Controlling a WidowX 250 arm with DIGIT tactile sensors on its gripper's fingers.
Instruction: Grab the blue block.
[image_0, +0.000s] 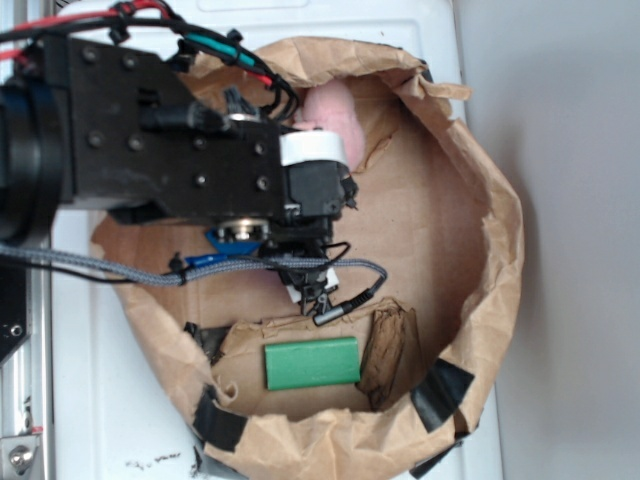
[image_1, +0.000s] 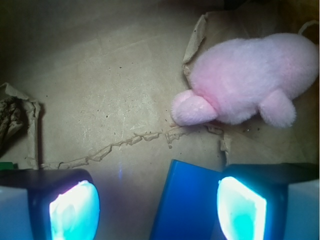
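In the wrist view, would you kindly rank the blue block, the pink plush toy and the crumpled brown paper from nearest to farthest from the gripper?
1. Blue block: between the fingers of the gripper, nearer the right one.
2. Pink plush toy: ahead, upper right.
3. Crumpled brown paper: far left edge; too close to the toy to rank firmly.

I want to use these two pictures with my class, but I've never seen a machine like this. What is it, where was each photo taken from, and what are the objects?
It is a black robot arm ending in a claw. The exterior picture looks down from above into a torn paper bag. The wrist picture comes from a camera on the arm, looking past the two glowing fingers. On the bag's floor lie a blue block, a green block and a pink plush toy. The claw is open and holds nothing; the blue block sits between the fingers, nearer the right one.
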